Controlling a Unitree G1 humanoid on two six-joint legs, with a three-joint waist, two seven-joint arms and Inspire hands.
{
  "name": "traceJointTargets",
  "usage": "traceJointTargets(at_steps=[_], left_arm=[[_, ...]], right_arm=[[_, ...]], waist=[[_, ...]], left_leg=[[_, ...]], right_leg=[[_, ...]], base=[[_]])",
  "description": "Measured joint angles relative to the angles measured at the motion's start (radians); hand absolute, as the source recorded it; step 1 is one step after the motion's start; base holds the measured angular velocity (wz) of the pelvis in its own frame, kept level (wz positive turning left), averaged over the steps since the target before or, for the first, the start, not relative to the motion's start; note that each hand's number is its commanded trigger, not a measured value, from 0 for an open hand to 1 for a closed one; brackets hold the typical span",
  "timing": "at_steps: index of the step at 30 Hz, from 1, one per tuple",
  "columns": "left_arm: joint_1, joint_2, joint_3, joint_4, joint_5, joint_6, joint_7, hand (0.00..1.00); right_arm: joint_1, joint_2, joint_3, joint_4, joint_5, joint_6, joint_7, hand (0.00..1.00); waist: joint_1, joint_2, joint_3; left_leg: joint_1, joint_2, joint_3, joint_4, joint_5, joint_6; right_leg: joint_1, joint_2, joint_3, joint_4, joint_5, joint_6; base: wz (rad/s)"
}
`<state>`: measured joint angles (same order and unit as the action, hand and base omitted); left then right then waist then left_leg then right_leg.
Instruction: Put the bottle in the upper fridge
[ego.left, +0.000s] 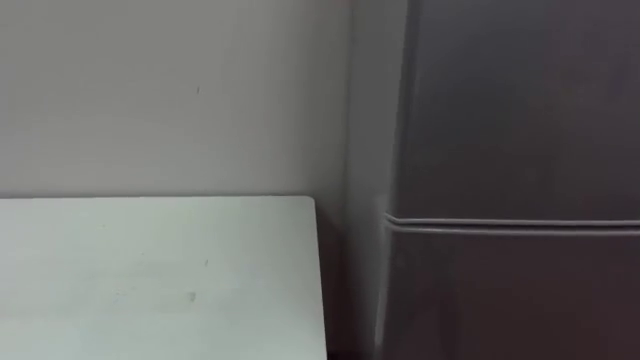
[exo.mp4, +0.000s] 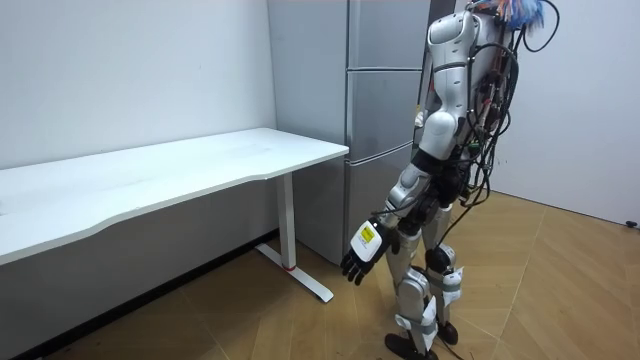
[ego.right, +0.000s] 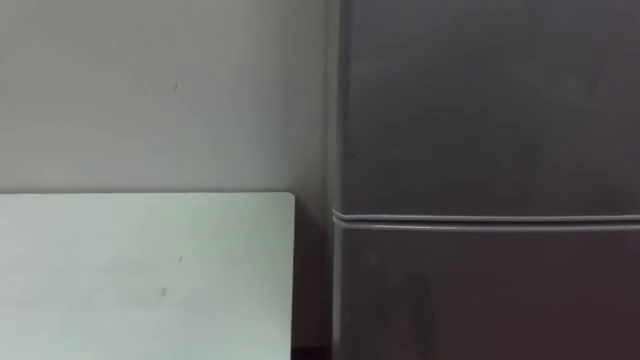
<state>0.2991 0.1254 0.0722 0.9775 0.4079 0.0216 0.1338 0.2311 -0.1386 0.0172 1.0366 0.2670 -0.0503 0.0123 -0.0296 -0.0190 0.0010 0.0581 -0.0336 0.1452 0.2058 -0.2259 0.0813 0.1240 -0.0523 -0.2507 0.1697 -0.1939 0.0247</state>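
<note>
Wall-side white table (exo.mp4: 180, 165) sits bare beside the shut grey fridge (exo.mp4: 385, 130), robot facing it, left hand (exo.mp4: 362, 255) hanging with loose fingers, so the bottle's either inside already or elsewhere.

- Head camera, both eye views: close to the fridge (ego.left: 510, 180), facing its closed grey front — door seam across the lower part, white table (ego.left: 150, 280) corner left of the fridge, wall behind.
- Room view: well back from the fridge (exo.mp4: 385, 120), off to one side, looking across the table (exo.mp4: 170, 170) toward it — whole robot standing before the fridge.
- Shared by all: fridge front, door seam, table end nearest the fridge.
</note>
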Motion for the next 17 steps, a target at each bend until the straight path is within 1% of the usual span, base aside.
traceJointTargets(at_steps=[3,8,12,17], left_arm=[[-0.002,0.0,0.0,0.0,0.011,0.002,-0.013,0.0],[-0.003,-0.001,-0.001,0.0,0.025,0.004,-0.021,0.0],[-0.01,-0.001,-0.002,0.003,0.025,0.015,-0.021,0.0],[-0.011,0.0,-0.003,0.007,0.025,0.017,-0.019,0.0]], right_arm=[[-0.014,-0.005,0.0,0.025,-0.002,0.007,0.02,0.0],[-0.027,-0.009,0.0,0.051,-0.001,0.009,0.034,0.0],[-0.023,-0.01,0.001,0.05,-0.001,0.009,0.034,0.0],[-0.025,-0.01,0.001,0.05,-0.002,0.009,0.034,0.0]], waist=[[0.0,0.0,0.0],[0.003,0.001,0.0],[0.007,0.002,-0.0001],[0.007,0.002,-0.0001]], left_leg=[[-0.001,-0.001,-0.009,0.002,0.0,0.0],[-0.012,0.001,-0.017,0.019,-0.005,-0.001],[-0.013,0.001,-0.018,0.025,-0.006,-0.001],[-0.014,0.001,-0.017,0.028,-0.005,-0.001]], right_leg=[[0.004,0.0,-0.002,0.0,0.0,0.0],[0.005,0.002,-0.004,0.0,0.0,0.0],[-0.001,0.001,-0.004,0.001,0.001,-0.001],[-0.001,-0.002,-0.002,0.0,0.0,-0.002]], base=[[0.1],[0.06],[0.0],[0.0]])
